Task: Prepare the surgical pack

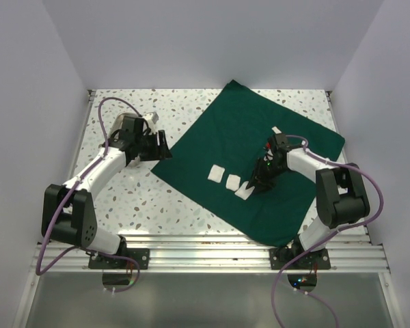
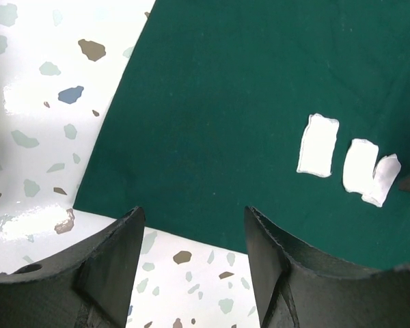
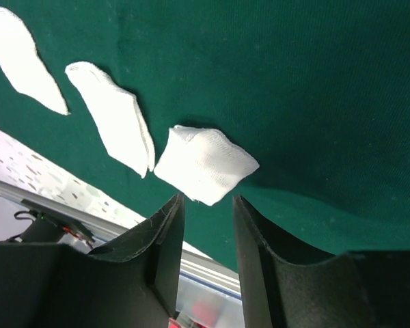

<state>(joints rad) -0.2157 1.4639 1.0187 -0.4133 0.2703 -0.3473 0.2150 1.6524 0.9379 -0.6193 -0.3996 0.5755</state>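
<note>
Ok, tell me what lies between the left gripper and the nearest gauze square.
From the left gripper, a strip of table, then bare surgical pack up to the gauze square; the left wrist view shows it.

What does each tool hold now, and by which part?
The left tool is open and holds nothing. The right tool flanks a corner of one gauze square; whether it pinches it cannot be told.

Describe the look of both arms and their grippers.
The left arm and right arm have white links between bulky black joints. A purple cable loops along each. The left gripper and right gripper each carry two matte black, wedge-shaped fingers.
</note>
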